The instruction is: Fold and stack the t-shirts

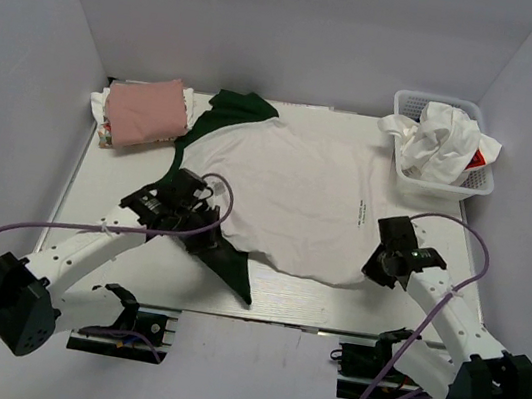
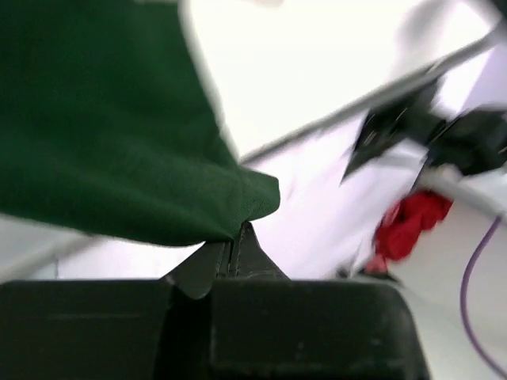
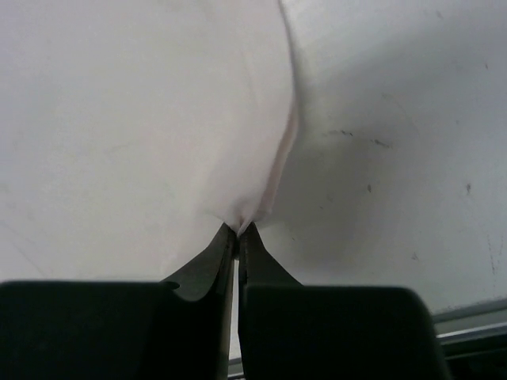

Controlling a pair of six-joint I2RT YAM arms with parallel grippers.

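Shirts first: three in plain sight from above. One white t-shirt (image 1: pixel 296 199) with two dark green sleeves lies spread across the middle of the table (image 1: pixel 95 193), with small black lettering near its right side. One pink t-shirt (image 1: pixel 146 110) sits folded at the far left corner, resting on a bit of pale cloth that peeks out beneath; what that cloth is, I cannot tell. One crumpled white shirt (image 1: pixel 438 136) with a red mark spills out of the single white mesh basket (image 1: pixel 450 185) at the far right corner.

Two arms, two grippers, both on the spread shirt. Left gripper (image 2: pixel 235 240): jaws closed tight on the corner of the near green sleeve (image 2: pixel 103 119), with the cloth draped over the fingertips in the wrist view. The far sleeve (image 1: pixel 240 109) lies flat beside the pink t-shirt. Right gripper (image 3: pixel 238 231): jaws clamped on the white t-shirt's edge at its near right side, fabric fanning away from the pinch, bare tabletop to the right of it. The left wrist view is blurred, and a red patch in its background is too smeared to name.
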